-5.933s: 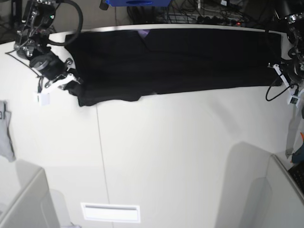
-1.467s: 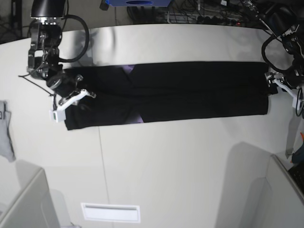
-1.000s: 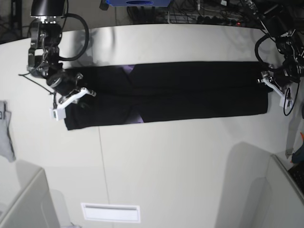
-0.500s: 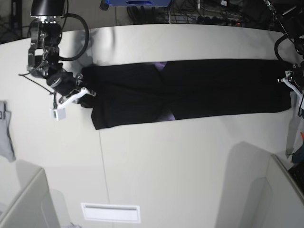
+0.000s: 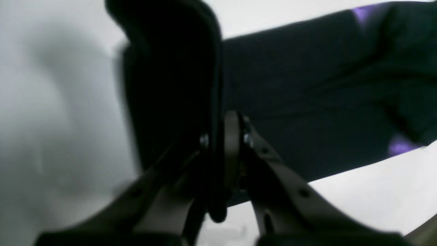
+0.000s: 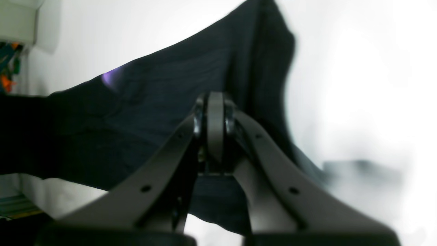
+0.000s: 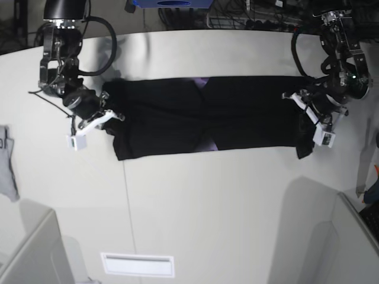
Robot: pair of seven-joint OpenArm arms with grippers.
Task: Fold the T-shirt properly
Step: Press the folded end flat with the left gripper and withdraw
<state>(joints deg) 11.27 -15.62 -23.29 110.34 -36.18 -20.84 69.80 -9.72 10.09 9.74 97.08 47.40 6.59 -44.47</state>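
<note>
Both pairs of fingers clamped on T-shirt [image 7: 207,115] ends: left gripper [image 7: 311,115] at three o'clock, right gripper [image 7: 102,115] at nine, mid-surface [image 7: 207,207]. Risk: uneven carry, crooked fold, cloth slipping out.

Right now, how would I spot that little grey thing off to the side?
Start at the white table and the long black T-shirt stretched across it. Follow the table to the base view's far left edge: the grey cloth lies there alone, small, pale and untouched by either arm.

The base view looks down from overhead; both wrist views sit close, sharing the T-shirt [image 7: 207,115].
</note>
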